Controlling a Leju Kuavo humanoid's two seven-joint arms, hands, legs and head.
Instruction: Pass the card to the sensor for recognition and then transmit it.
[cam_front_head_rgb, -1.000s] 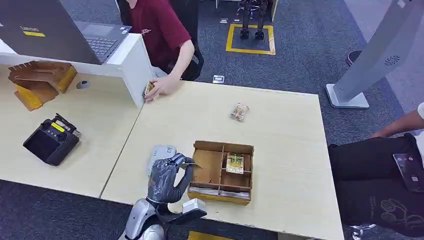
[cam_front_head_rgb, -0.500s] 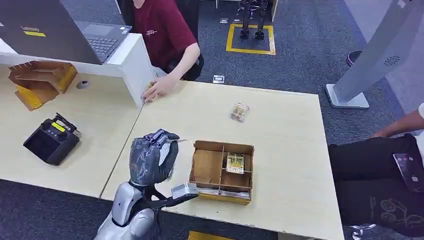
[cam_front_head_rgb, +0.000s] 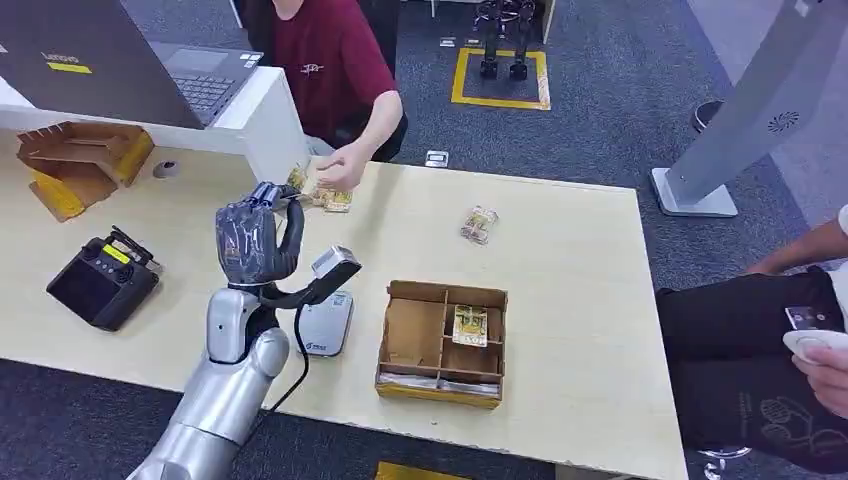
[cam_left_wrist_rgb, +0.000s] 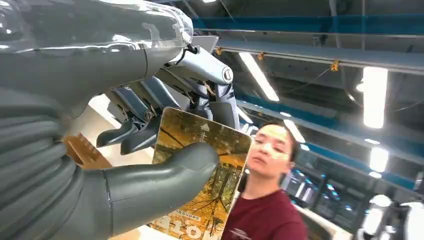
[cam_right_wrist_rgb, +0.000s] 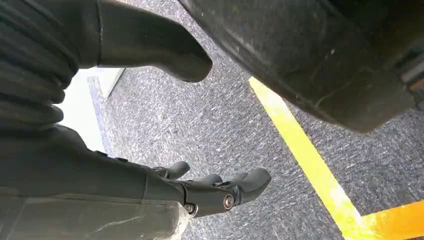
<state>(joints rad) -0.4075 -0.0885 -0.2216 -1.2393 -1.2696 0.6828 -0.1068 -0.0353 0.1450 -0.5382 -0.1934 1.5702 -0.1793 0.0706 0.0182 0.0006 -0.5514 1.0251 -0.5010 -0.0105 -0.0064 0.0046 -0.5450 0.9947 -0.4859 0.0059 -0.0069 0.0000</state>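
The card (cam_left_wrist_rgb: 202, 175), printed with an autumn-yellow picture, is pinched between the thick thumb and the darker fingers (cam_left_wrist_rgb: 135, 135) of the left hand (cam_front_head_rgb: 255, 235). In the head view that hand is raised left of centre in the frame, above the pale wooden table (cam_front_head_rgb: 560, 260), its back toward the camera. Just below and right of it on the tabletop lies a flat grey sensor (cam_front_head_rgb: 325, 325). Right of the sensor sits a brown divided box (cam_front_head_rgb: 440, 345) with another card (cam_front_head_rgb: 469, 326) in one compartment. A person in a dark red shirt (cam_front_head_rgb: 335, 60) at the upper middle holds a hand (cam_front_head_rgb: 340, 170) over loose cards (cam_front_head_rgb: 330, 198) at the table edge. A small packet (cam_front_head_rgb: 479, 224) lies further right. The right hand (cam_right_wrist_rgb: 215, 190) hangs over grey carpet (cam_right_wrist_rgb: 200, 115), fingers apart and holding nothing.
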